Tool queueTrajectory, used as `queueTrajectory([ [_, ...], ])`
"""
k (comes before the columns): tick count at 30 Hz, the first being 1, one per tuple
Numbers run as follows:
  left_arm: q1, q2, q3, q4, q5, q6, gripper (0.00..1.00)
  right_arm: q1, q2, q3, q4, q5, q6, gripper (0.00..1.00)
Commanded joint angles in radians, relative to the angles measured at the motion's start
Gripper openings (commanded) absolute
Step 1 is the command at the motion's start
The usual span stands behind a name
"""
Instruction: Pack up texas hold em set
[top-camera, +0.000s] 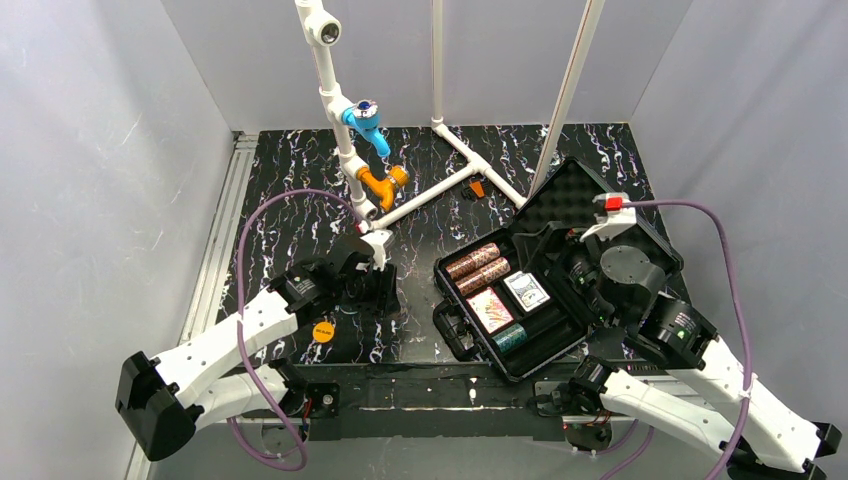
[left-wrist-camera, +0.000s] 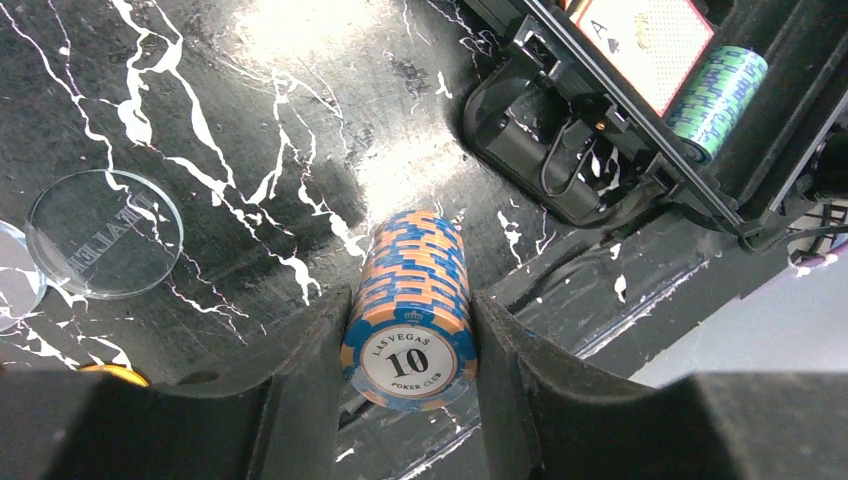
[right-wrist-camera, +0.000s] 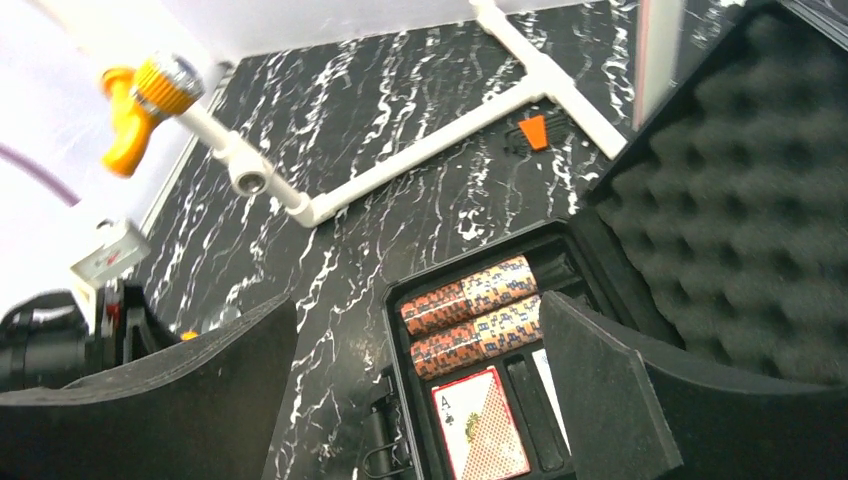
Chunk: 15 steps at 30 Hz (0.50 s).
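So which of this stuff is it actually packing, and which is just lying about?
Job: black case, red-brown chip rolls, green chip roll, card decks, blue-orange chip roll, orange disc, clear disc.
Lying about: white pipe frame, its blue fitting, its orange fitting.

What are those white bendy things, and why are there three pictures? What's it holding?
They are two robot arms with pincers. One picture looks down from above; the other two come from small cameras on each wrist. On the black marbled table sits an open black case with chip rolls and card decks inside. The left gripper pinches a blue-and-orange chip roll marked 10. The right gripper is open and empty, over the case. A clear disc and an orange disc lie on the table near the left arm.
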Motion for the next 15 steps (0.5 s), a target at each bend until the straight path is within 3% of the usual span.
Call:
queueTrajectory([
  [1,-0.004,-0.018,0.07,-0.005,0.06,0.004,0.0,0.003,0.021,-0.005,0.122,-0.198,-0.204,0.98],
  [8,-0.004,0.015,0.132,-0.071,0.107,-0.007,0.0,0.003,0.014,-0.083,0.232,-0.539,-0.384,0.98],
  [15,-0.004,0.055,0.206,-0.144,0.12,-0.016,0.0,0.003,0.049,-0.144,0.227,-0.687,-0.489,0.98],
])
